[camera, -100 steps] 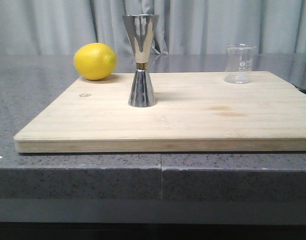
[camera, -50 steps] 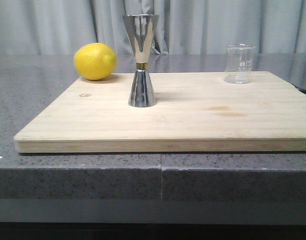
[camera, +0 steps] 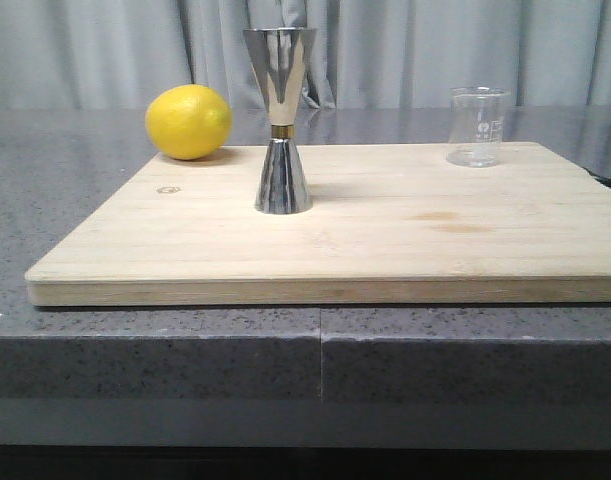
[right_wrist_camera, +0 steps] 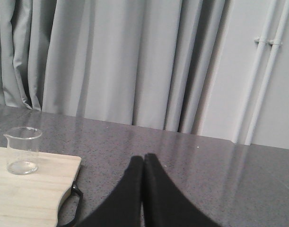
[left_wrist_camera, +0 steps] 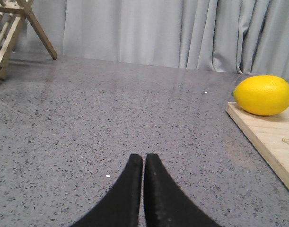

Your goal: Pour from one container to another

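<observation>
Grey curtains [camera: 465, 50] hang behind a speckled grey stone worktop [camera: 155, 360], where your pale wooden cutting board [camera: 385, 240] lies across the middle and runs off toward the right. On the board, left of centre, the steel double jigger [camera: 280, 120] stands upright, its two cones joined at a thin gold band, mirror-bright against the drapes. At the board's far right corner you see the small clear glass beaker [camera: 477, 127], also upright, faint white marks on its wall; it looks empty, though a trace of liquid could not be ruled out. Jigger and beaker stand well apart. A yellow lemon [camera: 189, 122] rests at the board's far left corner, touching or just overlapping its edge.

Neither arm appears in your front view. From the left wrist camera, your left gripper [left_wrist_camera: 144, 158] hovers over bare worktop to the left of the board, its two black fingers pressed together and holding nothing; the lemon and the board's corner lie ahead of it to the right, and a wooden rack [left_wrist_camera: 12, 33] stands at the far left. From the right wrist camera, your right gripper [right_wrist_camera: 144, 158] is likewise clenched on nothing, poised off the board's right end. The beaker sits ahead and to its left, near the board's dark handle loop [right_wrist_camera: 73, 205]. White pipes [right_wrist_camera: 267, 71] climb the wall beyond.
</observation>
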